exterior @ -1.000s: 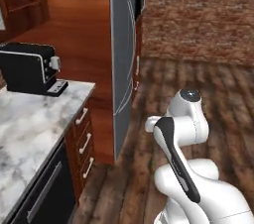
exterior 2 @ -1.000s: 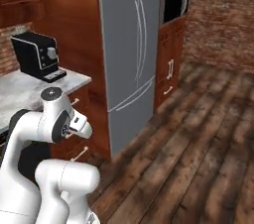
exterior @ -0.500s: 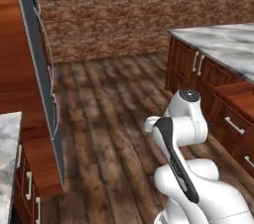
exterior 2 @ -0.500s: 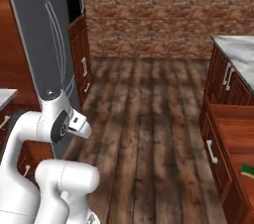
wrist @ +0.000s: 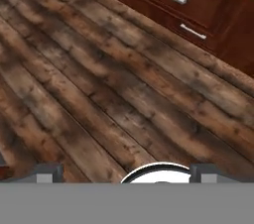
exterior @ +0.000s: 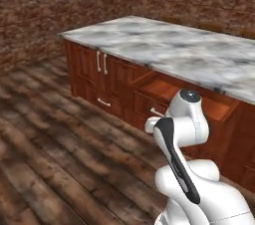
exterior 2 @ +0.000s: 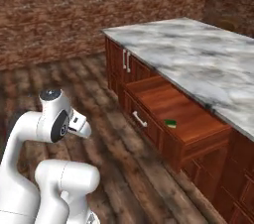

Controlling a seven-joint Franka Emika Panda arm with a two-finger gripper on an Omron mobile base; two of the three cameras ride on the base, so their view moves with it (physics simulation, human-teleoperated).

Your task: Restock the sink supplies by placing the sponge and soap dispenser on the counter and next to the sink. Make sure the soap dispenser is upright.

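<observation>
1 small flat green-topped sponge (exterior 2: 170, 123) lies in the open reddish wood drawer (exterior 2: 171, 106), near its front edge, under the white-grey marble island top (exterior 2: 198, 59). Two-finger gripper (wrist: 124, 172) points at plank floor (wrist: 99, 99); its fingers are parted. Judgement: bring the base square to the drawer, then descend from above with fingers parted, clearing the island's overhang.
</observation>
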